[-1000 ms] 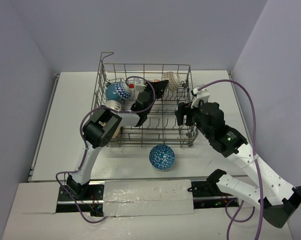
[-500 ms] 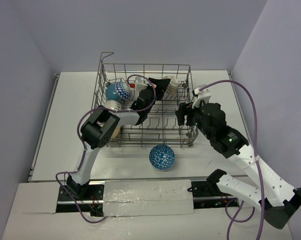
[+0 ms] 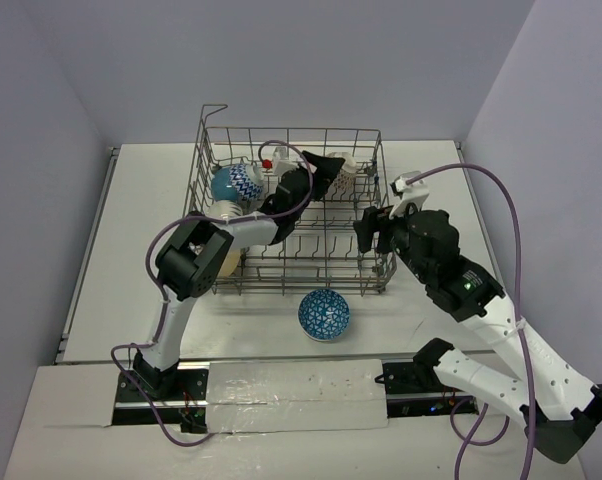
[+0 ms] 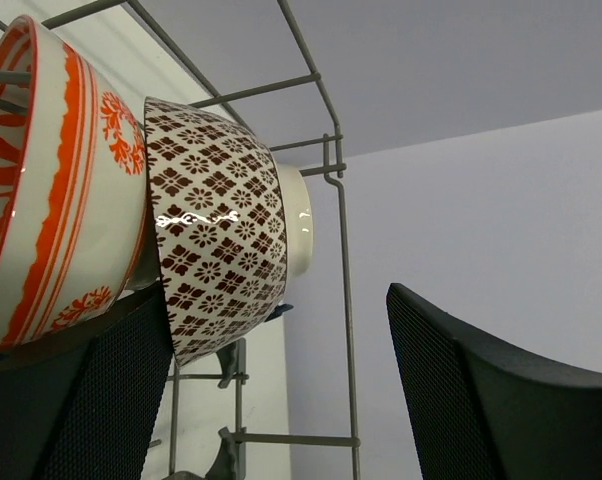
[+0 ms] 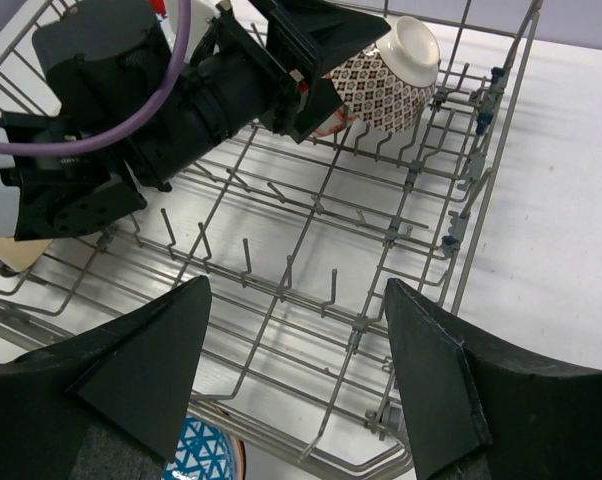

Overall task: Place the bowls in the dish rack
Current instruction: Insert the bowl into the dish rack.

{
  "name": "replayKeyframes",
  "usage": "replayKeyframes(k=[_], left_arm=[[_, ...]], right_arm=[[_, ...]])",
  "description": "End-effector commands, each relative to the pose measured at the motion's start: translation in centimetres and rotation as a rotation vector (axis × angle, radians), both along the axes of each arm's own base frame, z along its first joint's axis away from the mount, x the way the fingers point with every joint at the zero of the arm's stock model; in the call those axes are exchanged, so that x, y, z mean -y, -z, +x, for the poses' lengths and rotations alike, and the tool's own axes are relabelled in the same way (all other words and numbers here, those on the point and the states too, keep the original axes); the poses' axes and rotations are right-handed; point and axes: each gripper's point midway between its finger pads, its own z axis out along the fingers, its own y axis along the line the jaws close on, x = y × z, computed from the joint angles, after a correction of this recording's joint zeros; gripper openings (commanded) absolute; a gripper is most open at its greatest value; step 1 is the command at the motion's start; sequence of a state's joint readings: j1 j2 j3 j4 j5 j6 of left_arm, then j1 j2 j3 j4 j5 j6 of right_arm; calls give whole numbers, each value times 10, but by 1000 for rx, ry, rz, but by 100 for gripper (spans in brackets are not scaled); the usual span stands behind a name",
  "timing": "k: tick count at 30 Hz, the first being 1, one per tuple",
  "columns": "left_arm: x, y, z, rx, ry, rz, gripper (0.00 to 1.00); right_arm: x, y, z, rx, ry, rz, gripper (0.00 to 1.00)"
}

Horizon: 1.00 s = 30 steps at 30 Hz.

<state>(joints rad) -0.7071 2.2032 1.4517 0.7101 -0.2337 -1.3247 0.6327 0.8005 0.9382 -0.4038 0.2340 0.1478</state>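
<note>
The dish rack (image 3: pixel 293 131) stands mid-table. On edge in its far right corner, a brown-patterned bowl (image 3: pixel 347 166) (image 4: pixel 217 236) (image 5: pixel 387 78) leans against an orange-and-white bowl (image 4: pixel 53 190). My left gripper (image 3: pixel 324 172) (image 4: pixel 279 392) is open just in front of them; one finger (image 4: pixel 93 400) lies between the bowls and the brown-patterned one is between the jaws. A blue-and-white chevron bowl (image 3: pixel 237 184) sits in the rack's far left. A blue patterned bowl (image 3: pixel 324 314) (image 5: pixel 207 456) rests on the table in front of the rack. My right gripper (image 3: pixel 377 229) (image 5: pixel 297 372) hovers open over the rack's near right corner.
A tan bowl-like object (image 3: pixel 227 263) shows at the rack's near left corner, partly behind the left arm. The rack's upright tines (image 5: pixel 287 268) and right wall (image 5: pixel 483 190) lie below the right gripper. Grey walls enclose the table on three sides.
The left gripper has opened and let go of the brown-patterned bowl, which now stands in the rack's far right corner. The right arm has shifted slightly to the right.
</note>
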Motion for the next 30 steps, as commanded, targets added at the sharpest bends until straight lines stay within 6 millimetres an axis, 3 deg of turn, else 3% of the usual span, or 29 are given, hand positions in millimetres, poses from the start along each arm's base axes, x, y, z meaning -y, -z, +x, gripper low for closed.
replayKeyframes(k=[1, 6, 11, 12, 14, 17, 24, 27, 28, 29, 30], left_arm=[[9, -71, -11, 90, 67, 1, 87], [-2, -74, -21, 49, 68, 96, 86], [-18, -98, -26, 75, 33, 197, 86], [-21, -91, -26, 59, 32, 255, 87], [-23, -99, -23, 76, 23, 294, 87], [-19, -105, -19, 93, 40, 306, 87], [2, -91, -23, 82, 155, 311, 86], [9, -110, -37, 183, 220, 323, 85], [12, -135, -43, 232, 227, 328, 84], [10, -128, -46, 221, 245, 424, 84], [8, -137, -49, 233, 250, 462, 84]], right_arm=[[-2, -15, -2, 55, -12, 37, 78], [-1, -17, -5, 60, -11, 50, 78], [2, -17, -7, 60, -4, 55, 78], [2, -19, -7, 64, -4, 58, 78], [3, -20, -8, 68, -3, 61, 78], [6, -21, -10, 75, 3, 64, 78], [6, -22, -12, 76, 0, 72, 78], [6, -24, -11, 80, 1, 71, 78], [6, -24, -11, 81, -1, 72, 78], [5, -26, -11, 84, -4, 75, 78], [5, -27, -12, 85, -6, 80, 78]])
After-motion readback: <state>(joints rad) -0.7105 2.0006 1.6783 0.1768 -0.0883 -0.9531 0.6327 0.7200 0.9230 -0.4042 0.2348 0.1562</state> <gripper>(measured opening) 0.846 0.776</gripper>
